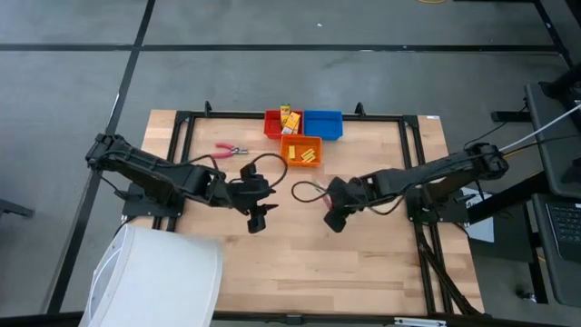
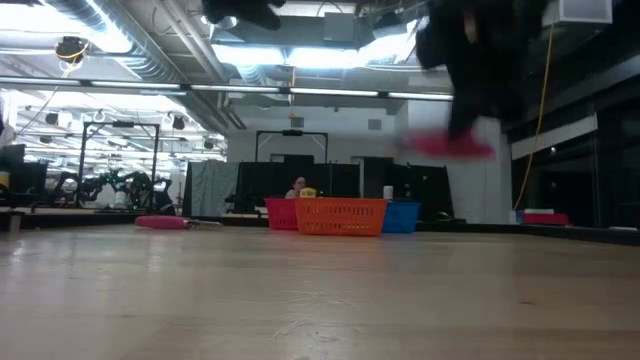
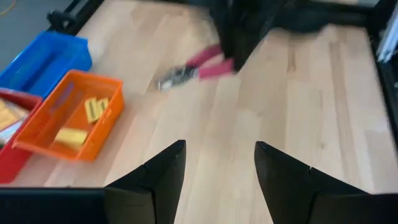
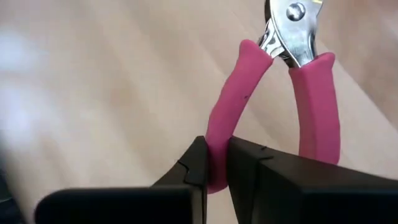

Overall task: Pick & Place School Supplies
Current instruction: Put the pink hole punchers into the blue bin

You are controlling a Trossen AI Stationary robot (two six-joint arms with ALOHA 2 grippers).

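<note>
Two pink-handled plier-like tools show. One lies flat on the table [image 1: 230, 150] near the far-left part, also seen low [image 2: 165, 222]. The other [image 4: 292, 74] is held by my right gripper [image 4: 214, 152], which hangs over the table's middle [image 1: 334, 218]. My left gripper [image 3: 219, 168] is open, touches nothing, and hovers over the middle-left [image 1: 257, 218], facing the held tool [image 3: 199, 68]. Yellow packets lie in the red bin [image 1: 290, 116] and yellow pieces in the orange bin [image 1: 309, 154]. My right gripper pinches one pink handle [image 4: 216, 134] of the tool between its two fingers, near that handle's free end. The second handle [image 4: 317, 106] stands free beside the fingers, and the metal head [image 4: 292, 31] points away from them. In the low view the tool [image 2: 450, 147] is lifted clear of the table.
Red [image 1: 275, 127], blue [image 1: 324, 124] and orange [image 1: 292, 145] open bins stand together at the table's far middle. A large white object [image 1: 159, 277] covers the near-left corner. Bare wood lies between and in front of the grippers. A black frame runs around the tabletop.
</note>
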